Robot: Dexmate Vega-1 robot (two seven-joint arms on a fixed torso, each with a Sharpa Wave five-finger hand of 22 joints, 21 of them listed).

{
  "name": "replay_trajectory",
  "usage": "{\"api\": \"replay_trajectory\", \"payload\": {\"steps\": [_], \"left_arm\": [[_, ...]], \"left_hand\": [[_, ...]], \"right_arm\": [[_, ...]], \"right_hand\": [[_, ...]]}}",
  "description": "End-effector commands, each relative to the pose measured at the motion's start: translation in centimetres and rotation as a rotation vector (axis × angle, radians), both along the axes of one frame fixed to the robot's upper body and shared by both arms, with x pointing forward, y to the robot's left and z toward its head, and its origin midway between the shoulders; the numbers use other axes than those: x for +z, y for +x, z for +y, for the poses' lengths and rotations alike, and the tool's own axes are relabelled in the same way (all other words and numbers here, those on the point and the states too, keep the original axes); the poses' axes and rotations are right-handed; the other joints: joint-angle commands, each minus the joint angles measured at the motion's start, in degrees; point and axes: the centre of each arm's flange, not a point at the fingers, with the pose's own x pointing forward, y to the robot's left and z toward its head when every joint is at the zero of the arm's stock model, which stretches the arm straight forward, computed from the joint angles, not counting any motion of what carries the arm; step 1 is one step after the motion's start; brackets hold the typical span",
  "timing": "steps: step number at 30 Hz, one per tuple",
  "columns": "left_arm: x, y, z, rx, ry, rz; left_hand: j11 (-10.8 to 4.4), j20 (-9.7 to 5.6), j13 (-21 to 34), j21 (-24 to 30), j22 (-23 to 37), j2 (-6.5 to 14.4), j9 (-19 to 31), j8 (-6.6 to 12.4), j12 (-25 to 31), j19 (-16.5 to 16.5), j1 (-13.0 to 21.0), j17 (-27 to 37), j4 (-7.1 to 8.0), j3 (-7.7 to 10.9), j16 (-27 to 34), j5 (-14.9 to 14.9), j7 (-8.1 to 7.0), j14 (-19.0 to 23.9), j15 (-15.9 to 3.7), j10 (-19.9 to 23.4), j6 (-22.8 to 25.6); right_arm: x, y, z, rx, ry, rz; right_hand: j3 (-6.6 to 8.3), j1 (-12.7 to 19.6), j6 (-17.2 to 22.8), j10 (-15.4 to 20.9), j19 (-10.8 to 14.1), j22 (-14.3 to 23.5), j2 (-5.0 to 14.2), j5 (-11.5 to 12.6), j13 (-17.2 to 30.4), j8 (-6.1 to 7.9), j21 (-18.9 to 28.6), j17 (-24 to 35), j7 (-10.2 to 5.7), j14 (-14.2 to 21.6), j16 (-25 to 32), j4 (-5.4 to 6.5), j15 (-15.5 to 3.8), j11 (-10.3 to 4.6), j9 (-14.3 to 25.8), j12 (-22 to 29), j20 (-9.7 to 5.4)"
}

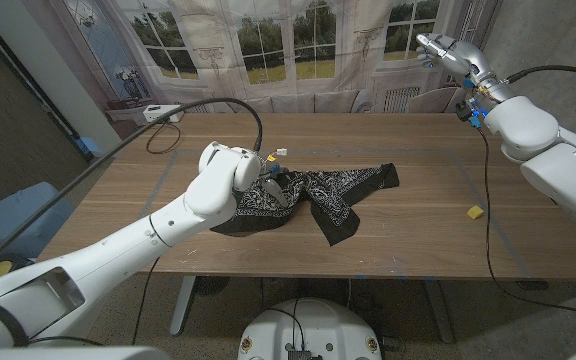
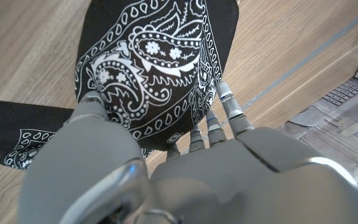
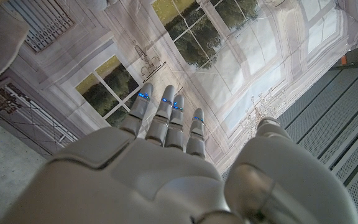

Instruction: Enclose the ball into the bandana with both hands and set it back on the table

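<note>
Bandana (image 1: pixel 313 200) bunched on tabletop (image 1: pixel 428 225), under open left hand (image 1: pixel 268 187); ball judged wrapped inside, unseen. Right hand (image 1: pixel 443 45) raised well beyond bandana, fingers spread, holding nothing. Two-handed enclosing judged unfinished.

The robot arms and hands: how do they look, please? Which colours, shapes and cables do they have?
Both arms are glossy white with rounded, bulbous shells. A black cable runs along each. The left hand and the right hand are matte grey with smooth shells and slim, segmented metal-grey fingers; small blue lights show on the right hand's fingers. Blue connectors sit at the right wrist.
</note>
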Motion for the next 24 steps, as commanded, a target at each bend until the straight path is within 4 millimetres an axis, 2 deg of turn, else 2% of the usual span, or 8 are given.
{"api": "replay_trajectory", "payload": {"steps": [1,7,12,15,19,20,22,24], "left_arm": [[-2.1,2.0,-0.9,-0.028,-0.02,0.038],[-3.2,3.0,-1.1,-0.099,-0.078,-0.021],[-3.6,3.6,-1.4,-0.102,-0.061,-0.095],[-3.5,3.4,-1.6,-0.116,-0.04,-0.171],[-3.2,3.1,-1.3,-0.128,-0.114,-0.27],[-3.1,3.0,-1.2,-0.13,-0.129,-0.301],[-2.7,2.6,-0.9,-0.13,-0.176,-0.356],[-2.1,2.3,-0.7,-0.131,-0.192,-0.357]], "left_hand": [[0.11,-0.07,0.26,-0.43,0.19,0.52,0.24,-0.03,-0.08,0.46,-0.48,0.31,0.05,-0.23,0.09,0.24,-0.16,-1.19,0.27,-1.28,-1.3],[-0.2,-0.1,0.26,-1.46,0.23,3.03,0.38,1.37,1.59,1.46,0.57,0.08,-0.24,0.66,1.36,-0.24,-0.17,1.0,-0.79,0.95,-0.5],[-1.82,-0.52,0.34,-1.29,0.32,5.15,0.51,3.86,4.35,8.97,4.33,-0.52,-3.15,2.15,2.86,-2.12,0.04,7.67,-4.15,7.02,6.74],[-3.25,-1.77,0.65,-0.23,0.16,6.77,0.72,6.5,7.29,17.11,7.69,-0.29,-5.89,3.68,4.01,-3.35,2.66,14.18,-7.15,13.37,14.73],[-6.08,-7.57,1.91,1.24,0.28,10.51,1.56,12.11,13.32,26.29,13.34,1.18,-9.17,7.0,8.8,-4.21,6.72,30.36,-14.2,25.07,28.65],[-6.67,-8.32,2.25,1.49,0.32,11.17,1.84,13.4,14.45,27.3,14.85,1.58,-9.58,7.8,9.6,-4.03,6.8,32.67,-14.74,27.18,31.28],[-6.96,-10.01,3.51,2.58,0.41,13.05,2.87,17.0,17.59,30.54,18.4,3.2,-9.93,9.94,11.78,-3.48,9.74,38.36,-16.31,32.45,37.78],[-7.24,-11.11,5.02,3.62,0.52,14.42,3.96,19.31,20.33,32.6,20.97,4.62,-9.65,11.81,13.28,-2.91,11.03,42.69,-16.63,36.36,40.78]], "right_arm": [[0.3,0.8,0.1,-0.005,-0.006,0.015],[0.7,1.0,0.0,-0.022,-0.006,0.016],[0.8,1.4,-0.1,-0.022,-0.006,0.031],[0.8,1.4,-0.1,-0.025,-0.004,0.028],[0.8,1.4,-0.2,-0.028,-0.004,0.027],[0.8,1.4,-0.2,-0.029,0.0,0.029],[0.9,1.3,-0.3,-0.034,0.001,0.023],[0.8,1.2,-0.4,-0.03,0.004,0.013]], "right_hand": [[-0.14,-0.06,0.87,0.68,0.26,0.07,0.23,0.44,-0.02,0.31,-0.28,-0.11,0.13,0.81,0.32,0.07,-0.04,0.0,-0.02,0.27,0.35],[-0.17,-0.02,1.09,0.84,0.23,0.07,0.28,0.47,-0.11,0.34,-0.48,-0.33,0.12,0.83,0.29,-0.01,-0.14,0.05,-0.02,0.27,0.35],[-0.17,-0.01,1.16,0.96,0.24,0.07,0.35,0.5,-0.16,0.33,-0.6,-0.48,0.11,0.82,0.25,-0.04,-0.16,0.0,-0.02,0.27,0.35],[-0.17,-0.07,1.16,0.97,0.22,0.07,0.47,0.52,-0.2,0.3,-0.72,-0.57,0.09,0.72,0.2,-0.01,-0.01,-0.01,-0.03,0.24,0.35],[-0.17,-0.07,1.13,0.98,0.19,0.07,0.61,0.55,-0.27,0.25,-0.88,-0.72,0.13,0.64,0.16,-0.03,0.02,0.01,-0.03,0.2,0.35],[-0.2,-0.09,1.16,1.02,0.19,0.07,0.59,0.55,-0.28,0.25,-0.92,-0.75,0.12,0.65,0.16,-0.04,-0.02,0.11,-0.03,0.2,0.35],[-0.2,-0.06,1.18,1.04,0.19,0.07,0.62,0.56,-0.31,0.24,-0.98,-0.81,0.18,0.63,0.15,-0.07,-0.01,0.09,-0.03,0.19,0.35],[-0.18,-0.03,1.19,1.03,0.2,0.07,0.72,0.58,-0.34,0.23,-1.05,-0.86,0.18,0.61,0.15,-0.1,0.0,0.05,-0.03,0.16,0.35]]}}
